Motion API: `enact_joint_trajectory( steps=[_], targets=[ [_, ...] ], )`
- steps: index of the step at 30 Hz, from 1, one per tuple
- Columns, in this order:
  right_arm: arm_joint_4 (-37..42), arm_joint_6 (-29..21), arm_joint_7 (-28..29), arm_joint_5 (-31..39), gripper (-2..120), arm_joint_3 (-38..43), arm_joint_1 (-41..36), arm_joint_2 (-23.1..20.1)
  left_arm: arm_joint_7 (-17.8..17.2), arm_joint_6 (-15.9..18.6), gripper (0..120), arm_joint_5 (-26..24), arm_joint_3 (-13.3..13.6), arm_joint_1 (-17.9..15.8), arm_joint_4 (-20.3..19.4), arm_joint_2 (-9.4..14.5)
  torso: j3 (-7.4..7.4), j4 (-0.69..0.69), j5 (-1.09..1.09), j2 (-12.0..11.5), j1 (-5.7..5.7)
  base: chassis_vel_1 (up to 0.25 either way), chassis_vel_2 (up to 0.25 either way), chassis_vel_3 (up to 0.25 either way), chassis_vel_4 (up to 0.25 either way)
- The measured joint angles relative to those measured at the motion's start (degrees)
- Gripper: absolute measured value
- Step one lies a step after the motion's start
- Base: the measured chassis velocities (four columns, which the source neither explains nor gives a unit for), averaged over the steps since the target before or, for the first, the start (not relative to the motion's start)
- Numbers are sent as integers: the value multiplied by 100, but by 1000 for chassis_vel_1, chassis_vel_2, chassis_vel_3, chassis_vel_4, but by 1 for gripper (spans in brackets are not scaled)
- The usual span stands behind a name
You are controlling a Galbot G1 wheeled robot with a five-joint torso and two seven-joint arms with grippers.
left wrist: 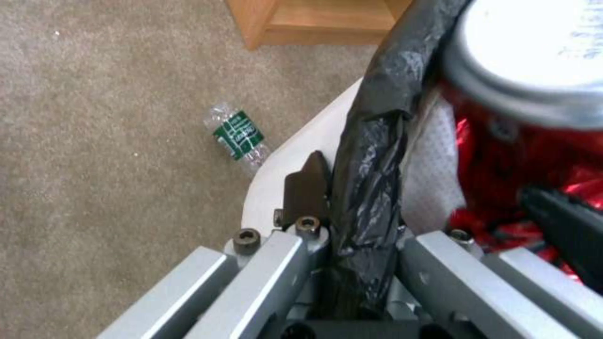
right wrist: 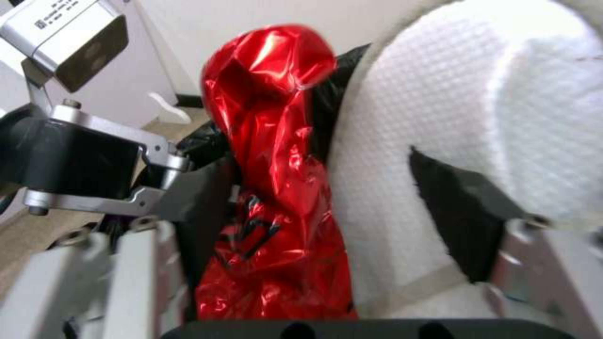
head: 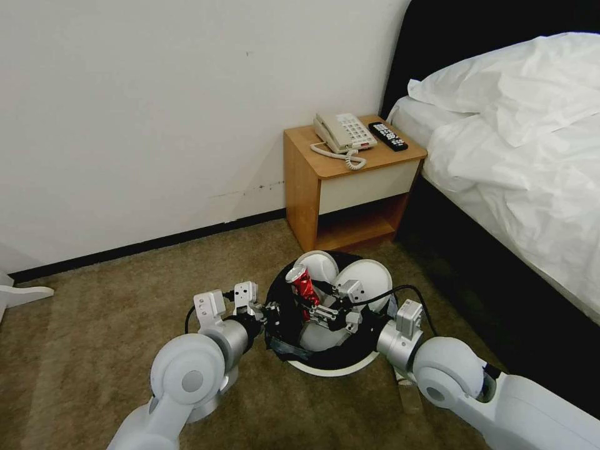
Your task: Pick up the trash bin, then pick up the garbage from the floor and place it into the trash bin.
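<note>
**Can over the bin, left arm holding the rim**

I see my left end effector (left wrist: 352, 245) clamped on the trash bin (head: 331, 365) at its bag-covered rim, the bin lifted above the floor (head: 125, 294) in front of the nightstand (head: 350, 181). My right end effector (right wrist: 327, 226) stands wide open inside the bin, the crushed red can (head: 302, 284) leaning between its fingers beside two white slippers (head: 365, 278). A small plastic bottle (left wrist: 239, 136) lies on the carpet just beside the bin.

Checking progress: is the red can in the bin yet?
Partly: the red can stands inside the trash bin, between the open right gripper fingers.
</note>
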Motion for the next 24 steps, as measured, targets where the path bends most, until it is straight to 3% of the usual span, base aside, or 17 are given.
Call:
enact_joint_trajectory(
  steps=[2,6,24],
  targets=[
    [-18,5,0,-2,84,-10,-1,8,-12,0,1,-36,-6,13,-1,-18,0,0,0,0,0,0,0,0,0],
    [-50,13,-1,-17,86,-21,-3,14,-27,0,1,-70,-25,15,-1,-37,0,0,0,0,0,0,0,0,0],
    [-196,57,-4,-115,88,-139,47,170,-166,0,1,-316,-104,59,-60,-88,0,0,0,0,0,0,0,0,0]
  ],
)
